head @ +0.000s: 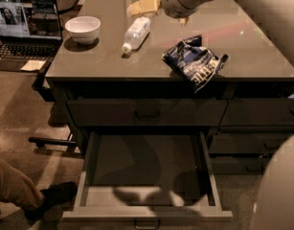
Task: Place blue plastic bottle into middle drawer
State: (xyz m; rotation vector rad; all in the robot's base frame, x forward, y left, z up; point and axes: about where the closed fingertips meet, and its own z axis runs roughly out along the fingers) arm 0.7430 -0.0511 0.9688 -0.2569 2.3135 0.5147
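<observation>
The blue plastic bottle [136, 34] lies on its side on the dark counter, white cap toward the front, between the bowl and the snack bag. My gripper [144, 6] hovers just behind and above the bottle's far end, its tan fingers pointing left; it is open and holds nothing. The middle drawer [146, 171] is pulled far out below the counter. Its grey inside holds nothing and its small bar handle [146, 223] shows at the front edge.
A white bowl [83, 29] stands left of the bottle. A dark blue-and-white snack bag [194, 63] lies at the counter's front right. An open laptop [27, 23] sits at far left. A person's leg and shoe [27, 195] are beside the open drawer.
</observation>
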